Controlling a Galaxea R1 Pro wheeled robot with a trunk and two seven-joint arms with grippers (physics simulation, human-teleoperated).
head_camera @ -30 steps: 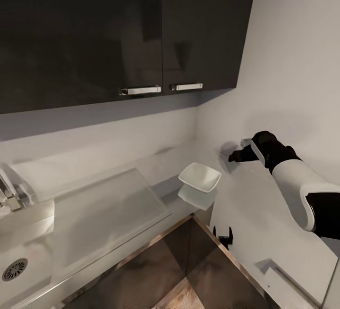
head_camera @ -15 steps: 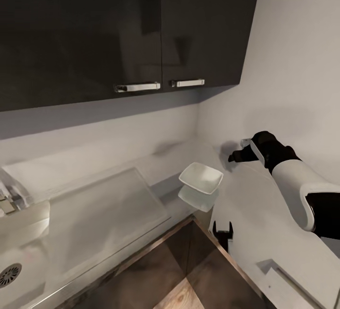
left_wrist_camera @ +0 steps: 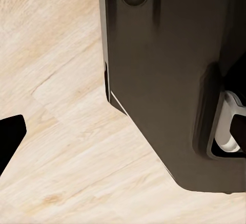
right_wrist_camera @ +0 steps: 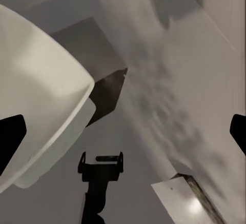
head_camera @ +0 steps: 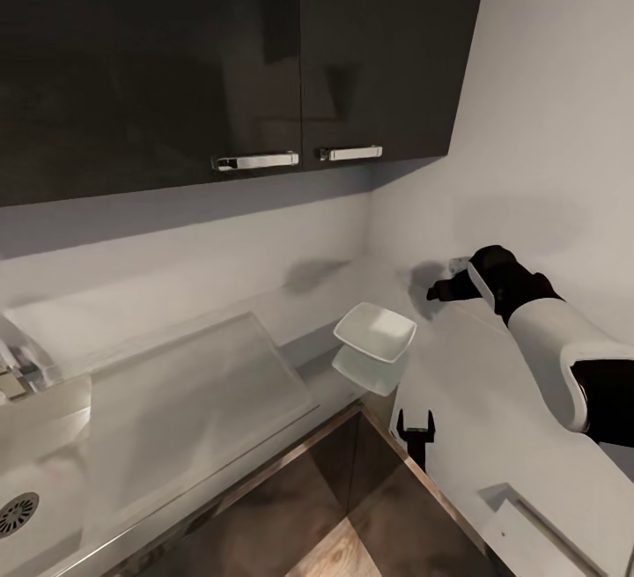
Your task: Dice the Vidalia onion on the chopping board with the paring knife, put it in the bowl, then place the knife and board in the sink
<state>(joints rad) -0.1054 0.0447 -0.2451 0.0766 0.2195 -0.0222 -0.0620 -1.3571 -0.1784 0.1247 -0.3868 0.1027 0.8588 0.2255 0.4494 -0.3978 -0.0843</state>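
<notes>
The white bowl [head_camera: 374,330] sits on the grey countertop [head_camera: 467,383] near the inner corner, mirrored in the glossy surface. My right gripper [head_camera: 438,291] hovers just right of it, close to the wall. In the right wrist view its jaws stand wide apart and open, with the bowl [right_wrist_camera: 36,106] close by. My left gripper [head_camera: 415,421] hangs low over the floor beside my base, open and holding nothing. The sink [head_camera: 44,480] with its round drain lies at the far left. The onion, the paring knife and the chopping board are out of view.
Glossy dark upper cabinets [head_camera: 264,57] hang over the counter. A flat drainboard [head_camera: 194,392] lies between sink and bowl, and the tap [head_camera: 13,370] stands at the left edge. Light wood floor [left_wrist_camera: 56,80] lies beside my dark base [left_wrist_camera: 169,80].
My whole body has moved a little, so the sink has slid toward the picture's left edge. The right arm holds its place.
</notes>
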